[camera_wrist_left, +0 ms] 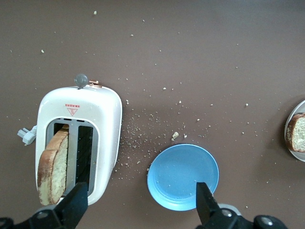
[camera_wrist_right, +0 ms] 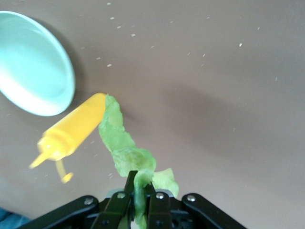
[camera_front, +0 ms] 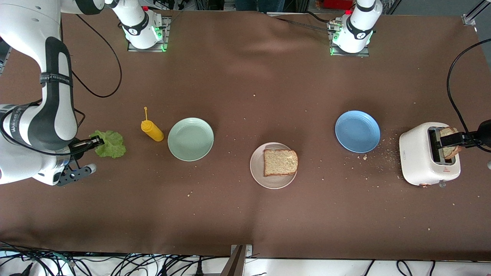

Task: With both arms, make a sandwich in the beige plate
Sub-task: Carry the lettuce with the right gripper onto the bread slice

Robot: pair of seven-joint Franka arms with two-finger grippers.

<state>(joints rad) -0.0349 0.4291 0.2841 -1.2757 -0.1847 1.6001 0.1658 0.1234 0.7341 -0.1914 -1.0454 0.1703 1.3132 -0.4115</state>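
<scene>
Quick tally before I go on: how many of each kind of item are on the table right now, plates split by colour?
Beige plate: 1
Mint-green plate: 1
Blue plate: 1
Bread slices: 2, one on the beige plate, one in the toaster slot
Lettuce leaf: 1, held in the right gripper
Yellow squeeze bottle: 1
White toaster: 1
Total: 8

Green lettuce leaf (camera_front: 111, 144), yellow squeeze bottle (camera_front: 152, 130), mint-green plate (camera_front: 190, 138), beige plate (camera_front: 256, 166), blue plate (camera_front: 357, 131), white toaster (camera_front: 418, 159).
</scene>
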